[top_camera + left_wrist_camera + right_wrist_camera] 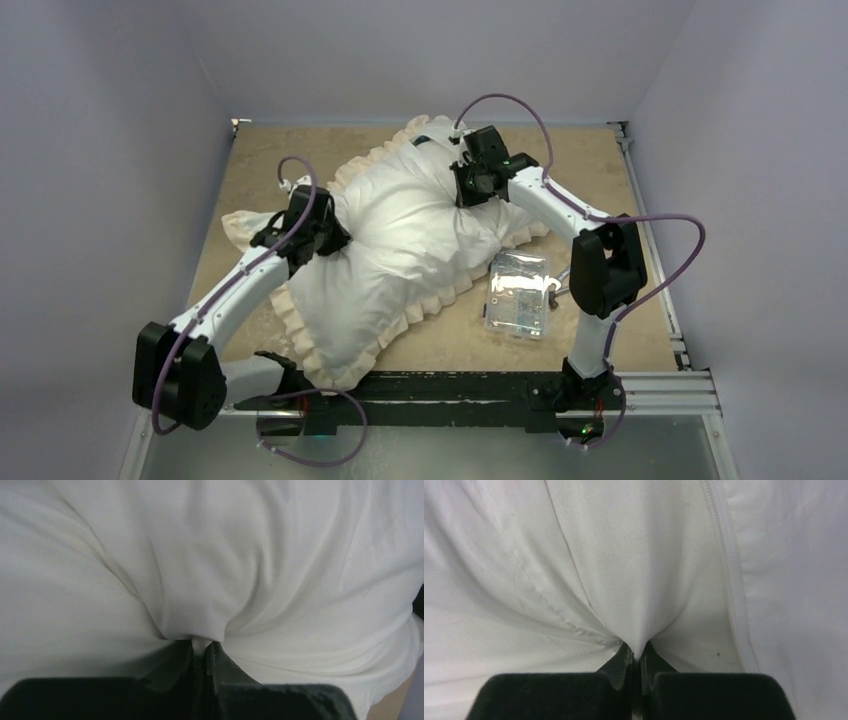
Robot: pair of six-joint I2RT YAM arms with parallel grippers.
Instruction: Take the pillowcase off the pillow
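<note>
Tightly closed, left jaws pinching pillowcase (210, 570), right jaws likewise

Clear box (518, 293) just rt of pillowcase (298, 320) (free table (260, 160) far-left)

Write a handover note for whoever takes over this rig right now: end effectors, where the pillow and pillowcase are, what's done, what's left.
Left end effector: shut, pinching a fold of the pillowcase on its white back, left side.
Right end effector: shut on a fold of the same white fabric at the far end, beside the zipper.
The pillowcase lies white side up mid-table, cream frill around its edges. The pillow seems to be inside; none of it shows clearly.
A clear plastic box sits to its right.
Done: both grips set.
Left: pull the cover off the pillow.
</note>
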